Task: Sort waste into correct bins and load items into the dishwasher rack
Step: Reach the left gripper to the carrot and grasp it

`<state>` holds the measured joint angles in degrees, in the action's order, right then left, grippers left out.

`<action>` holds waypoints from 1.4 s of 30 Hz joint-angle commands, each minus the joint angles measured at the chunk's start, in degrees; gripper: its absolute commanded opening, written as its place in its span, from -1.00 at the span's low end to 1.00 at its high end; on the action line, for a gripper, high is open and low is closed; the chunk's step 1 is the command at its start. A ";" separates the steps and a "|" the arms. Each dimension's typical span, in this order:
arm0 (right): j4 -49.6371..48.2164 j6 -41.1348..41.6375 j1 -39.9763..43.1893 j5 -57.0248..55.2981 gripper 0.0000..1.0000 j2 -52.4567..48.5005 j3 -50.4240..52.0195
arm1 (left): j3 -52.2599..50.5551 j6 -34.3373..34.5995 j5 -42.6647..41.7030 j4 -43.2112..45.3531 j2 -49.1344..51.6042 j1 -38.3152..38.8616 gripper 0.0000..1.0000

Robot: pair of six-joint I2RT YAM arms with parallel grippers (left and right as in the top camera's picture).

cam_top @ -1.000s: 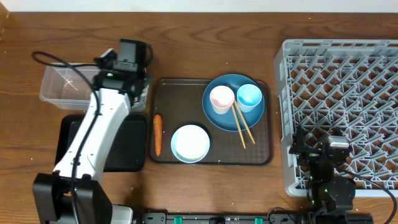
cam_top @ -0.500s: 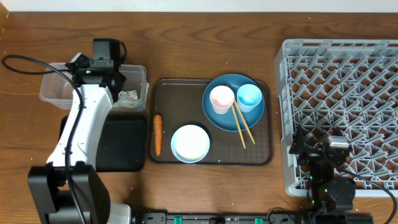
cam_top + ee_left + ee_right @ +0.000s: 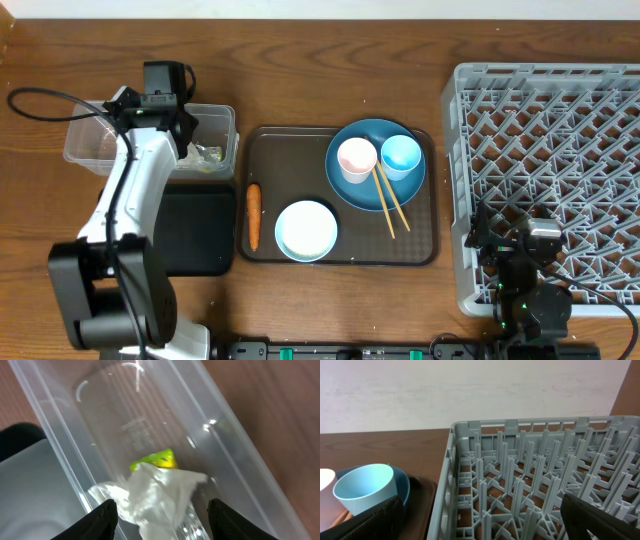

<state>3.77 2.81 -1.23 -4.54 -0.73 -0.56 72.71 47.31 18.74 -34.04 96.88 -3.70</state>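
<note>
Left end effector (image 3: 164, 512) apart over tissue (image 3: 155, 491) — wrapper (image 3: 157, 459) half hidden; right end effector (image 3: 485, 517) apart.

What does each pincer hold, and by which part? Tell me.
Nothing. Left pincer open above the tissue in the clear tub; right pincer open, empty.

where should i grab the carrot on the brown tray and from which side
Grip the carrot around its middle, coming straight down from above. It lies flat on the brown tray, long and thin, so jaws should close across its narrow width.
</note>
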 commanded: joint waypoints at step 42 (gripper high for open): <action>0.04 0.35 0.09 0.07 0.98 0.24 0.24 | -0.17 -6.16 -14.19 -21.35 -13.29 28.61 0.22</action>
<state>3.77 2.81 -1.23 -4.54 -0.73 -0.56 72.66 42.09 -0.21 -54.65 81.54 23.20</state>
